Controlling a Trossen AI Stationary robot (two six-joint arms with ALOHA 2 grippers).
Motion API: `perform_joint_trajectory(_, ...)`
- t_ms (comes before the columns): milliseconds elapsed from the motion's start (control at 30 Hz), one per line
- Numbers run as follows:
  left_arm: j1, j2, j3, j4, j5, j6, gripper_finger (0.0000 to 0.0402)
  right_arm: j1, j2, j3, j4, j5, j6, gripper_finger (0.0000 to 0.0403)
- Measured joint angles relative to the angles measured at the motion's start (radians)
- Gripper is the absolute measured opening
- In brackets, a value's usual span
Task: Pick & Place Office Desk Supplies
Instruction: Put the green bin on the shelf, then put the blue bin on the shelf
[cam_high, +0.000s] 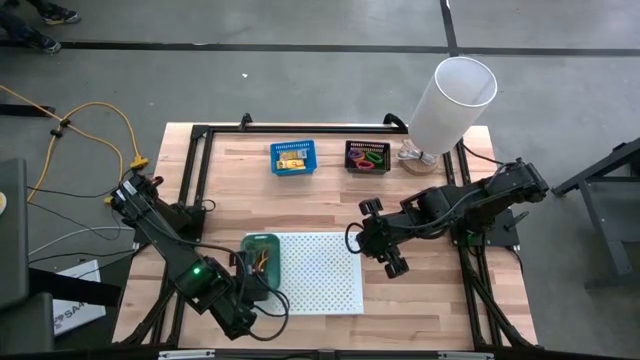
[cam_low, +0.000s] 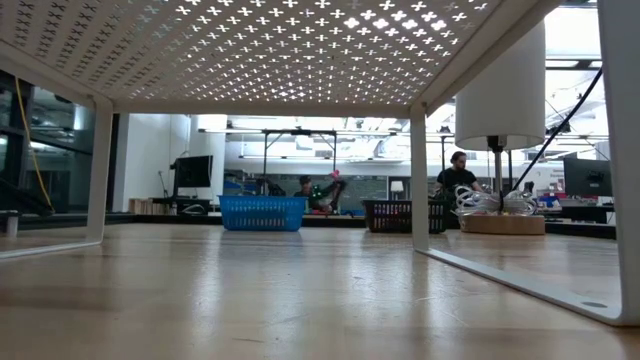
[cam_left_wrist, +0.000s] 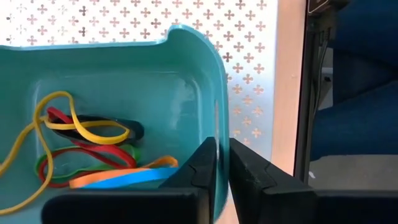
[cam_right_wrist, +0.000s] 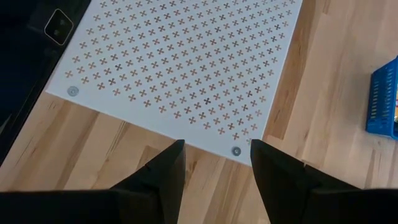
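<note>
A teal bin (cam_high: 262, 250) stands at the left edge of the white perforated board (cam_high: 320, 272). In the left wrist view it holds rubber bands (cam_left_wrist: 87, 146), yellow, red, green, orange, blue and black. My left gripper (cam_left_wrist: 222, 146) is shut on that bin. My right gripper (cam_right_wrist: 216, 149) is open and hovers over the board's right corner (cam_right_wrist: 236, 151), touching nothing. Yellow packets lie in the blue bin (cam_high: 293, 158) near the table's far edge. Bright loops fill the black bin (cam_high: 367, 157) beside it. My left gripper pinches the teal bin's side wall at its rim (cam_left_wrist: 219, 127), near a rounded corner. One finger (cam_left_wrist: 200, 168) is inside the bin and the other (cam_left_wrist: 249, 171) outside. Whether the bin's base rests on the board, I cannot tell.
A white lamp (cam_high: 452, 100) stands at the far right corner on a round base. A black frame (cam_high: 195, 160) runs along the table's edges. The low view looks under the raised board (cam_low: 300, 50) toward the two far bins. People sit in the room beyond.
</note>
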Motion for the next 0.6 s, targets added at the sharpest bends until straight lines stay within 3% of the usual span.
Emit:
perform_joint_trajectory(267, 0.000, -0.001, 0.000, 0.001, -0.001, 0.000, 0.0066, 0.000, 0.000, 0.000, 0.000, 0.000, 0.000, 0.0170)
perform_joint_trajectory(600, 0.000, -0.002, 0.000, 0.001, -0.004, 0.000, 0.0069, 0.000, 0.000, 0.000, 0.000, 0.000, 0.000, 0.0170)
